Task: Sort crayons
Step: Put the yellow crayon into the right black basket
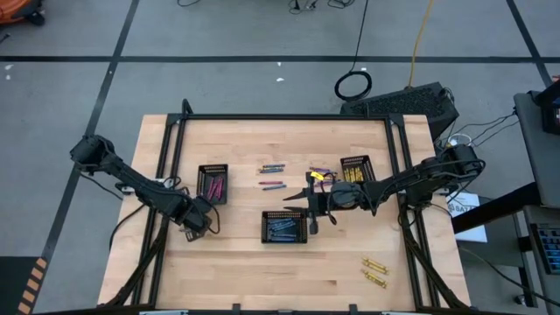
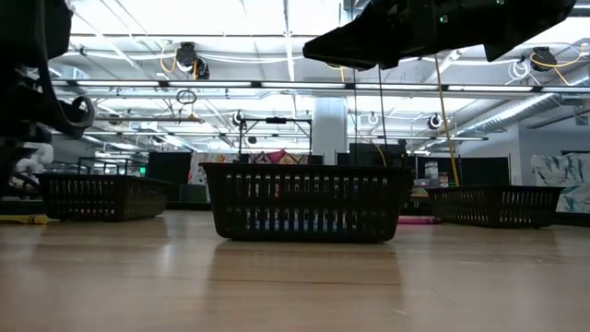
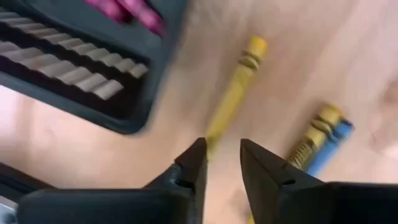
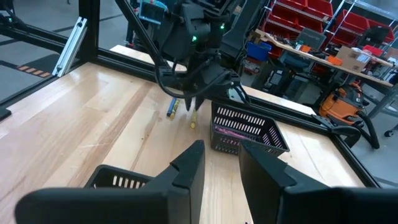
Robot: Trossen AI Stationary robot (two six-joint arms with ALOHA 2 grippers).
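The left hand (image 1: 199,220) hangs low over the tabletop (image 1: 262,280), just beside the left tray (image 1: 213,183) that holds pink crayons (image 1: 213,185). Its fingers (image 3: 193,167) stand a little apart with nothing between them, above a yellow crayon (image 3: 235,93); a second yellow crayon (image 3: 313,138) and a blue one (image 3: 328,147) lie together close by.

The right hand (image 1: 312,210) hovers beside the middle tray (image 1: 285,227) of blue crayons (image 1: 282,229), fingers (image 4: 189,163) slightly apart and empty.

Loose crayons (image 1: 272,175) lie between the trays, more sit by the right tray (image 1: 355,169) of yellow ones, and two yellow crayons (image 1: 374,271) rest close together near the front right.
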